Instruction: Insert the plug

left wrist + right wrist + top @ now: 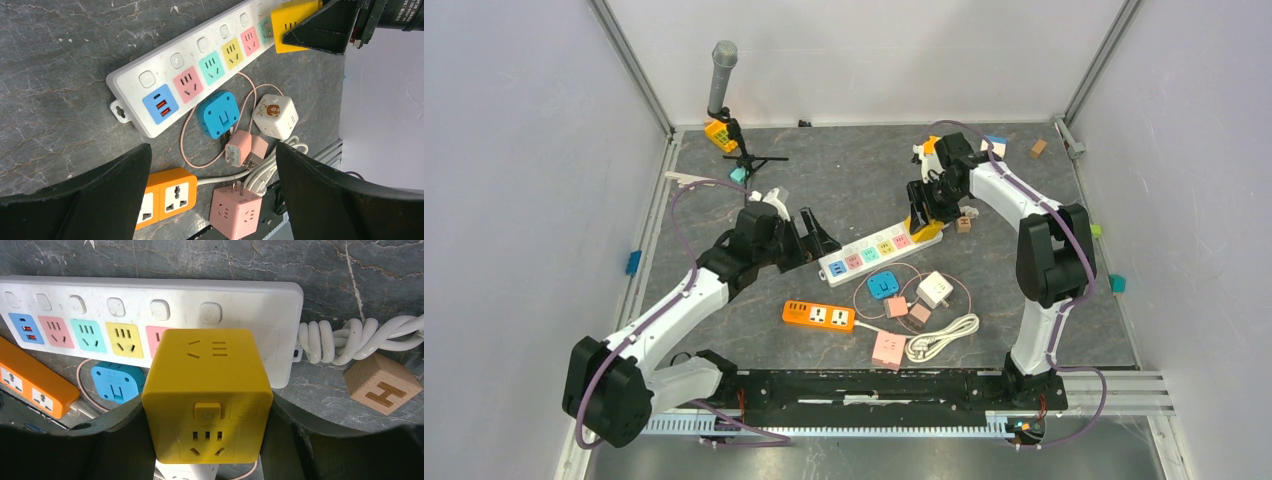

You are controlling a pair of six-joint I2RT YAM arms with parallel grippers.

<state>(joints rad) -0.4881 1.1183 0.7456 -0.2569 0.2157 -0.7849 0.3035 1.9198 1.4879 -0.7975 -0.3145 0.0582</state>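
Two claws in view | right claw clamped on yellow cube plug, right of centre in the overhead view, over the right-hand sockets of the white power strip, likely lining up its prongs; seating could not be told | left claw spread wide and empty at the strip's left end, probably to brace it on the counter.

- Light was bright, even and diffuse.
- Shadows on the worktop were faint and soft.
- Wrist views were sharp centrally, softer at their edges.

blue adapter beside power strip, wooden block near
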